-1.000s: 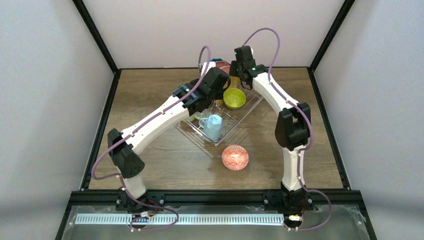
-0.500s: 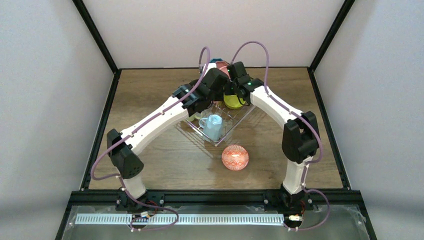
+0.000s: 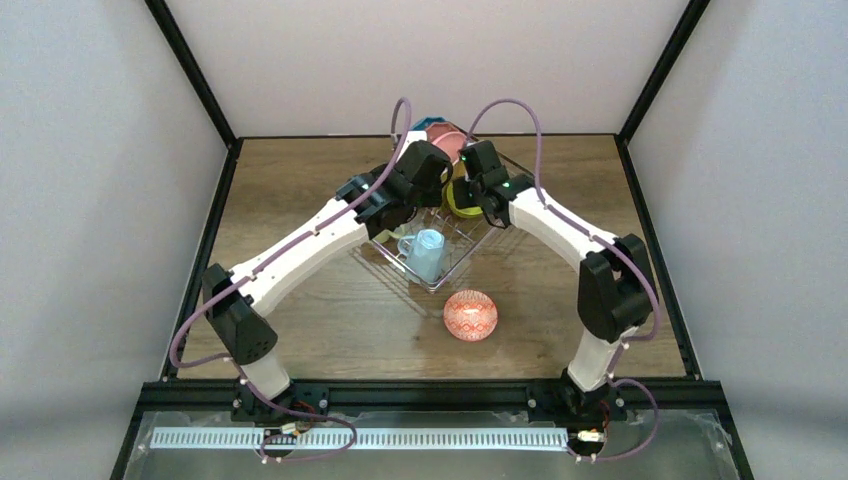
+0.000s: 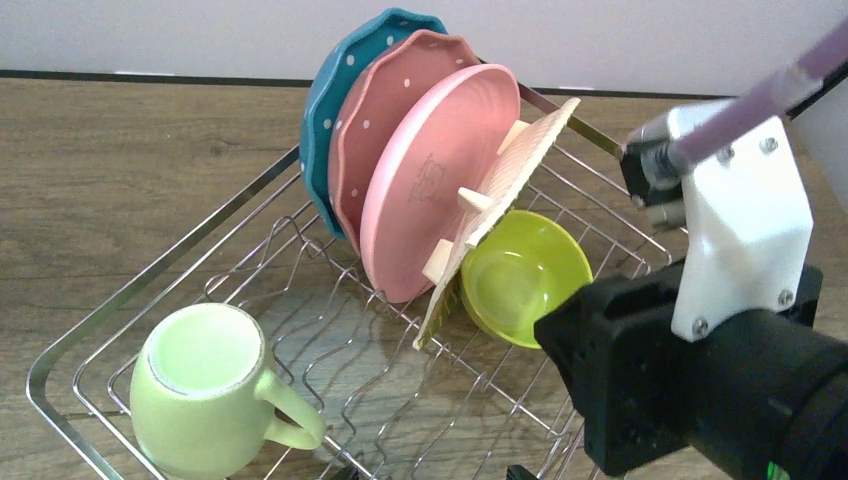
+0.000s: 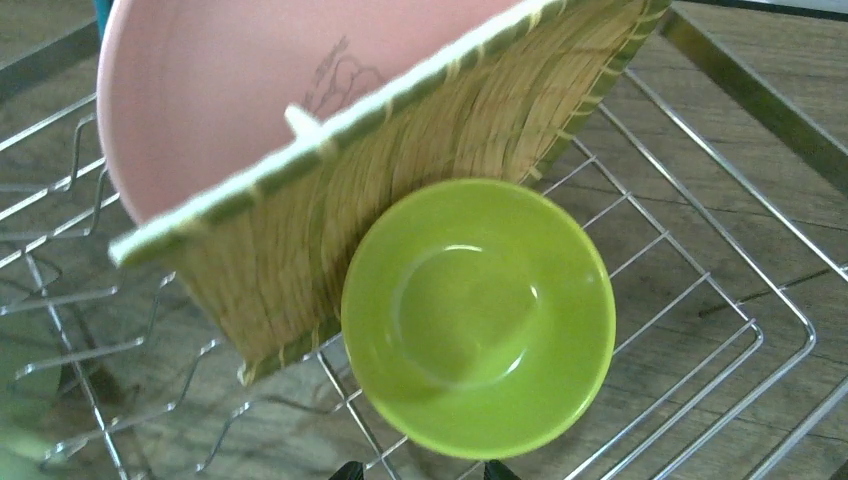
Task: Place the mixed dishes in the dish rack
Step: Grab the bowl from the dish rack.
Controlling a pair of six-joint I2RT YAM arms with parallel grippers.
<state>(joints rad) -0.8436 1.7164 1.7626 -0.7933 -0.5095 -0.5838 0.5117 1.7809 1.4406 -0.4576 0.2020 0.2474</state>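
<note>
Just ahead of the right claw [image 5: 420, 470] sits the lime bowl [image 5: 478, 315]; claw parted, empty.

We see a wooden table [image 3: 300, 180] with two things directly on it. The wire dish rack [image 3: 465, 240] sits right under both sets of jaws. The red-patterned bowl [image 3: 470, 315] sits well clear of them, toward the arm bases.

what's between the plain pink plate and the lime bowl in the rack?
The woven tan plate, on edge, leaning against the pink plate; the lime bowl rests against it. Clearest in left wrist view.
</note>
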